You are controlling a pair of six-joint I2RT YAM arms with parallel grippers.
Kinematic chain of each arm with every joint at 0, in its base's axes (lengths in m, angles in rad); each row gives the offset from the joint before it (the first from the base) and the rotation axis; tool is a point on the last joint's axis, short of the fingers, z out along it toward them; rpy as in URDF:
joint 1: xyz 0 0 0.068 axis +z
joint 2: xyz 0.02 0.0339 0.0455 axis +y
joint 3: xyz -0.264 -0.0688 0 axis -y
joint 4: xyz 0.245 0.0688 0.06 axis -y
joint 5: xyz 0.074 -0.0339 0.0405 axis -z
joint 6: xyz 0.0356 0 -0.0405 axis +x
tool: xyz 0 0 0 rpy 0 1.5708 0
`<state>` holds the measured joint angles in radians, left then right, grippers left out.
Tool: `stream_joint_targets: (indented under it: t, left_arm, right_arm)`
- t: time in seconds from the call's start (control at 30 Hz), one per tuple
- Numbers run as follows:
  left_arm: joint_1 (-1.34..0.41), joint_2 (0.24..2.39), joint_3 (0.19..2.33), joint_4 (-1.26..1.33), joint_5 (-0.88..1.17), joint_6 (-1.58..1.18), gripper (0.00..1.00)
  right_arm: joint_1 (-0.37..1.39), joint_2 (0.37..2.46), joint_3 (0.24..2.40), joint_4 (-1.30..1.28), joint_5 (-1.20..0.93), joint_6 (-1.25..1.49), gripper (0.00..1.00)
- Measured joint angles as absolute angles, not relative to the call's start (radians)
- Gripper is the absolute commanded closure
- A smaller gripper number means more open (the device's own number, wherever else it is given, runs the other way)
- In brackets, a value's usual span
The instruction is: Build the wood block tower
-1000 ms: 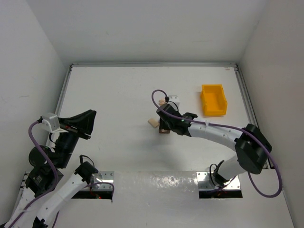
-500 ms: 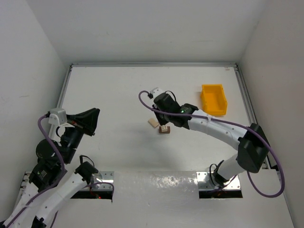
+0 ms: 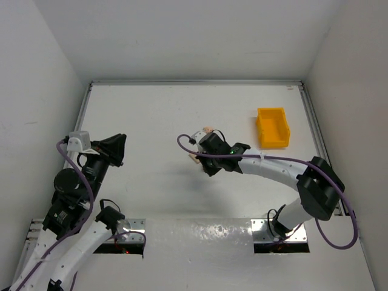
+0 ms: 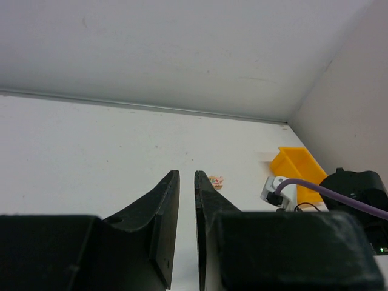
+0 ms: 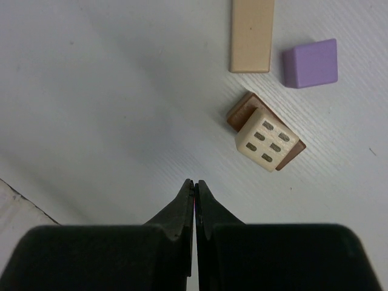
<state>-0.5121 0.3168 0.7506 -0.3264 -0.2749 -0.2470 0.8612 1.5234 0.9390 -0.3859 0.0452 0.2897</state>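
Your right hand hung over bare counter with its fingers pressed fully together and nothing between them. The blocks sat about the middle of the counter, somewhat toward the right edge. A pale windowed block rested on a brown block, turned a little askew on it. A tan plank and a purple block lay loose just beyond that pair, near each other but not touching. From above, your arm hid most of this group. A small pinkish piece lay farther toward the back edge; it was probably another block, though too small to be sure.

Your left hand stood raised near the left edge, all but closed, a thin slit between its fingers, and empty. The yellow bin sat toward the far right corner, well apart from the blocks.

As I judge it, the tower had barely begun, and the next piece had yet to be picked. You needed to spread the fingers before descending. You should then have lined them up with two flat, opposite faces of the purple block and come straight down. The started pair looked easy to knock, so a wide berth mattered.
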Motion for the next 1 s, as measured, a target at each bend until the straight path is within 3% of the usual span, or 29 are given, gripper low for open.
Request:
stream_joint_targets:
  t: [0.37, 1.0]
  left_arm:
    - [-0.456, 0.348, 0.744, -0.327, -0.250, -0.244, 0.86]
    - [-0.445, 0.356, 0.744, -0.326, -0.241, -0.244, 0.86]
  right_arm:
    - [0.867, 1.547, 0.900, -0.264, 0.079, 0.291, 1.00]
    - [0.867, 1.735, 1.054, -0.292, 0.258, 0.260, 1.00]
